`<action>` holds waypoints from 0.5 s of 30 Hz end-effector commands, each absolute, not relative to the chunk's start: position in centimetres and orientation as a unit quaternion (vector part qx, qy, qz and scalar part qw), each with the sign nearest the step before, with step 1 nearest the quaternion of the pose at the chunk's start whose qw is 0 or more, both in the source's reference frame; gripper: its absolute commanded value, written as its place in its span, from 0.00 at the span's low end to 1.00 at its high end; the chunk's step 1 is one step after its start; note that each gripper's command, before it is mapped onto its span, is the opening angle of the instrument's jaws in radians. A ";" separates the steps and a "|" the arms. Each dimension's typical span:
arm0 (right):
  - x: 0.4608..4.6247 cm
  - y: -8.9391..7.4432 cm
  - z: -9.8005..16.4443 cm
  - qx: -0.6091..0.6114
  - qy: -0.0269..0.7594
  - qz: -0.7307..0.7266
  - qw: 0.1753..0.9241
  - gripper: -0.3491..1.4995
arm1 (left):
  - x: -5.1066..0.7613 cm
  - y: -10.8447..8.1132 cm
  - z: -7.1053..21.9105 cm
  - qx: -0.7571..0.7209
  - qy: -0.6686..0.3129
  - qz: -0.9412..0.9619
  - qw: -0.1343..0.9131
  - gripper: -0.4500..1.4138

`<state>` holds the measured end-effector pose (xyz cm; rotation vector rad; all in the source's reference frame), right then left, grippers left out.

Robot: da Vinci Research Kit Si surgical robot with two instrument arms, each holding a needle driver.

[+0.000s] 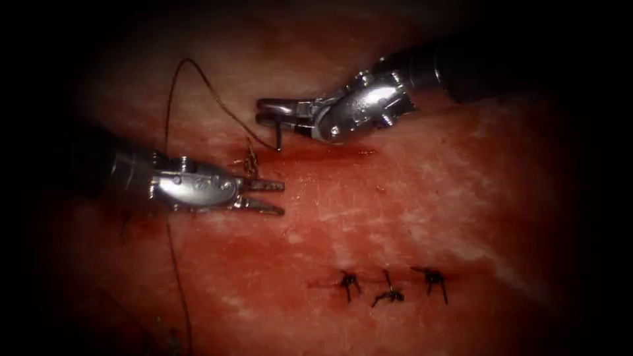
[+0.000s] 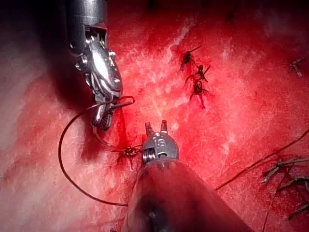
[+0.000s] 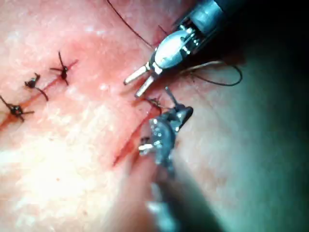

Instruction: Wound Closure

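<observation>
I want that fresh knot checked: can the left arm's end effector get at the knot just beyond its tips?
Probably yes. The left end effector is open and empty, the knot lies close by its tips, with nothing between. The right end effector holds the needle above.

Left tool point(image 1: 267, 196) — polished silver wrist block w/ a small screw on top and faint engraved marks along its side, ending in two short, silver, serrated jaws; shaft behind is dark and cylindrical. In the left wrist view the clevis bears a stamped number, approx. "16". Right tool point(image 1: 267, 111) — bright metal wrist w/ round pivot pins and stacked joint segments, slim dark jaws, and a glossy black shaft.
</observation>
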<state>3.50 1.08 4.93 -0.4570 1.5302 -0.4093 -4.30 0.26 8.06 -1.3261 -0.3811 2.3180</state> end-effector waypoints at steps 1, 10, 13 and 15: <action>3.58 0.9 5.0 -0.206 0.682 -0.188 0.676 0.00 | -4.34 0.2 8.1 -0.479 -0.138 0.838 0.220 0.24; 3.48 0.6 5.0 -0.261 0.668 -0.253 0.649 0.00 | -4.31 0.2 8.1 -0.479 -0.142 0.837 0.224 0.25; 3.40 0.4 5.0 -0.266 0.669 -0.260 0.644 0.00 | -4.29 0.2 8.2 -0.477 -0.143 0.837 0.225 0.25; 3.34 0.3 5.0 -0.268 0.667 -0.265 0.643 0.00 | -4.29 0.2 8.2 -0.477 -0.144 0.837 0.227 0.24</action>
